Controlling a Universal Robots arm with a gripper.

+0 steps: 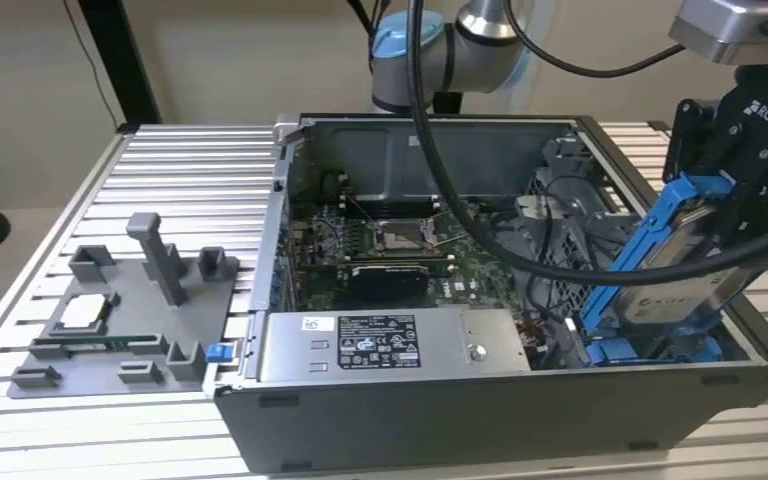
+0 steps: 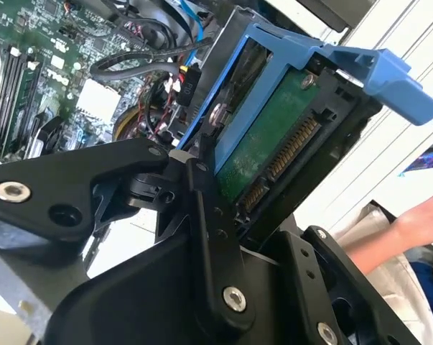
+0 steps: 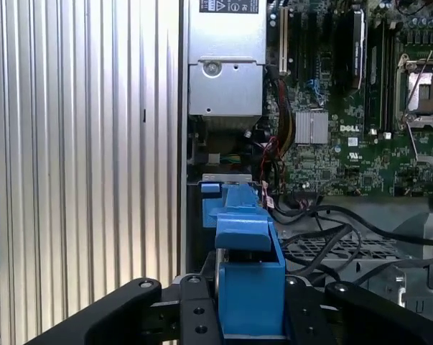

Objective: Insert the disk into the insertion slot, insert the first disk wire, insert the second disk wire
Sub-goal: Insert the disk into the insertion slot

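The ribbed aluminium bench (image 1: pixel 184 160) is carrying an open grey metal computer case (image 1: pixel 491 420), which is lying with its interior facing up. Inside the case, a green circuit board (image 1: pixel 384 250) is covering the floor. A grey box with a black-and-white sticker (image 1: pixel 384 345) is sitting along the case wall nearest the exterior camera. The flat silver-grey disk (image 1: pixel 674 295), with its white label and bright blue plastic frame, is hanging over the case's corner on the exterior view's right, past the end of that box. It is not lying flat: its long axis is running steeply, with the upper end leaning out beyond the case wall and the lower end pointing down into the corner. There the insertion slot (image 1: pixel 631 352), a grey metal bay with bright blue rails and tabs, is waiting directly under the lower end. Whether the disk's edge is already entering the rails cannot be told. The black gripper (image 1: pixel 720 210) is reaching in from above the case, and its fingers (image 2: pixel 212 237) are clamping the disk's upper end between them, so the slot is lying straight ahead of them along the disk's length. In the first wrist view the blue frame is lining up with the slot's blue tabs beyond it. Outside the case, a person's hand (image 2: pixel 417 215) is resting.
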